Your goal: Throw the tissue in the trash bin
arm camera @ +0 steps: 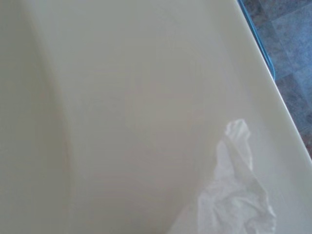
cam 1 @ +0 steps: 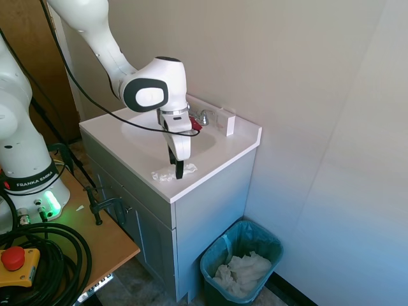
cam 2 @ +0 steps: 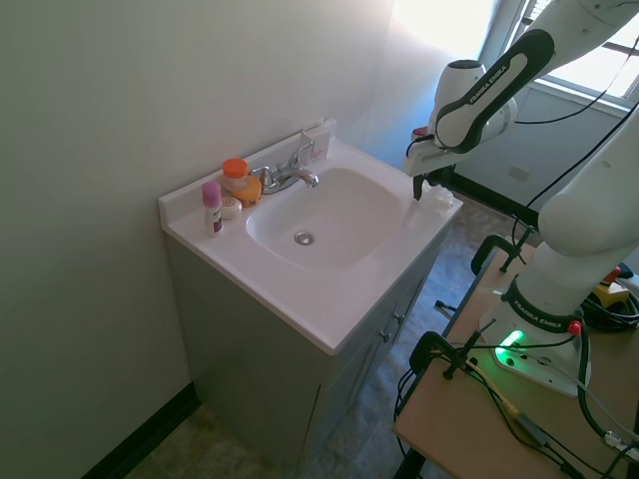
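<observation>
On the white vanity top [cam 1: 210,167], near its front edge beside the basin, the tissue [cam 1: 167,173] lies as a small crumpled white wad. The gripper [cam 1: 178,171] points down near it, dark fingertips above the counter surface; whether they stand apart cannot be told from either wide view. One trash bin [cam 1: 241,268], lined in teal-green, sits on the floor by the cabinet's corner, well below the counter, with a heap of crumpled white paper [cam 1: 242,273] inside it. Behind the basin one faucet [cam 2: 290,176] rises, and at the back corner three small items cluster: a pink-capped bottle [cam 2: 212,208], an orange-lidded jar [cam 2: 235,174] and a small white round container [cam 2: 231,207]. Only the second exterior view shows these clearly and the drain [cam 2: 304,239]; only the first shows the bin's contents. The wrist view shows the tissue [arm camera: 234,195] close up on the pale counter.
</observation>
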{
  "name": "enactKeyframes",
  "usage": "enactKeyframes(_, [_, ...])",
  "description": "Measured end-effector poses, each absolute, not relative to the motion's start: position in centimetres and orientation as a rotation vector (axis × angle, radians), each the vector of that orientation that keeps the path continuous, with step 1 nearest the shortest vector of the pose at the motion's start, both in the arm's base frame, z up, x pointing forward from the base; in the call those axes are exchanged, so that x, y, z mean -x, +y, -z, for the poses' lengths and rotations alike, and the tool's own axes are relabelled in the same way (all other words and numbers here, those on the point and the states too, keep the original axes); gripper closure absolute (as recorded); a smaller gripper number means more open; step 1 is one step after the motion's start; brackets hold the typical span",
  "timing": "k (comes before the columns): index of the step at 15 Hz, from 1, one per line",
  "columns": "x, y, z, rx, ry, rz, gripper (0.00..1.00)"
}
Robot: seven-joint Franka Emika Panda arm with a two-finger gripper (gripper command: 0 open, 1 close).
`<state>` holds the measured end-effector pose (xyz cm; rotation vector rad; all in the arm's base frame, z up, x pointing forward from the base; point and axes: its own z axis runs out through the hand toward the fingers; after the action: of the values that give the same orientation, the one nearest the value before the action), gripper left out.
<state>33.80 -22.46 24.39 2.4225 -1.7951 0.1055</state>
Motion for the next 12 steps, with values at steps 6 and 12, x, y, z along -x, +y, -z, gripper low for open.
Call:
enactKeyframes(6, [-34.5,-22.2,-24.5,-2.439,-1.793,-0.113,1.0])
enactKeyframes(12, [-35.3,-22.6,-25.6,-2.464,-1.794,-0.121,1.0])
